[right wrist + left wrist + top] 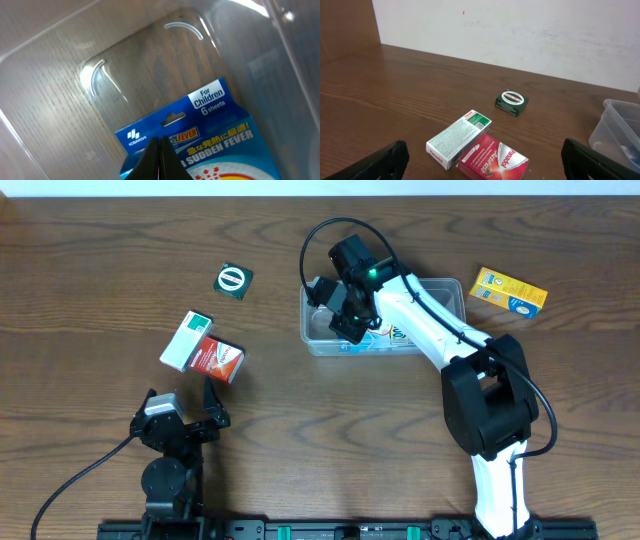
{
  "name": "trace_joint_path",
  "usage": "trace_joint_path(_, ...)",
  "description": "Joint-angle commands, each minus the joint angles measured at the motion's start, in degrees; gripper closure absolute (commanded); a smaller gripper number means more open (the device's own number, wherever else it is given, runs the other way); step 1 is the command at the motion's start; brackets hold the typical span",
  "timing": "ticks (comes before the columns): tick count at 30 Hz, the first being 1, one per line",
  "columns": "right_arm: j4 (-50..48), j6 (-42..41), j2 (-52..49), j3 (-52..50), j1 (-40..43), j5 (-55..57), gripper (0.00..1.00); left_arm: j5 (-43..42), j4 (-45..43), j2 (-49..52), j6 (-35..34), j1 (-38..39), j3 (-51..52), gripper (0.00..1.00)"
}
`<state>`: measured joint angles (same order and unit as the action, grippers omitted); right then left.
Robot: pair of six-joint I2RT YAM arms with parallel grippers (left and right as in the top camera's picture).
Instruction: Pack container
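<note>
Surrounding right gripper (345,328): container (447,292).

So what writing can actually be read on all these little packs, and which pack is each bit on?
"For Children": blue packet inside the container
"6 sheets", "KOBAYASHI": same packet
"SUDDEN FEVER": same packet; "OLFEVER" above it is cut off by the fingers
"panadol": red box, sideways in the left wrist view
Too small or blurred to read: the packet's smallest lettering, the green-and-white box, the dark green box, the yellow box.
</note>
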<state>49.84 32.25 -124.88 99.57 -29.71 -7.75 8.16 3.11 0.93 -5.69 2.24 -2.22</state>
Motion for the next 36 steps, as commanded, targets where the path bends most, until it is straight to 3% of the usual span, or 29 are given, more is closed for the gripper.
trace_joint_path(1, 0.07, 10.45, -0.87, -0.04, 0.2, 0.26, 0.99, 1.36, 1.88, 0.11, 0.74, -0.31, 1.2, 0.02)
trace_joint_path(7, 0.04, 20.74, -0.87, -0.04, 0.17, 0.24, 0.99, 1.36, 1.88, 0.11, 0.74, -0.31, 1.2, 0.02)
trace_joint_path(15, 0.04, 24.92, -0.87, -0.04, 0.17, 0.22, 0.99, 1.36, 1.88, 0.11, 0.74, -0.31, 1.2, 0.02)
trace_joint_path(36, 0.07, 26.58, -1.07, -0.07, 0.55, -0.22, 0.99, 1.36, 1.88, 0.11, 0.74, -0.31, 1.2, 0.02)
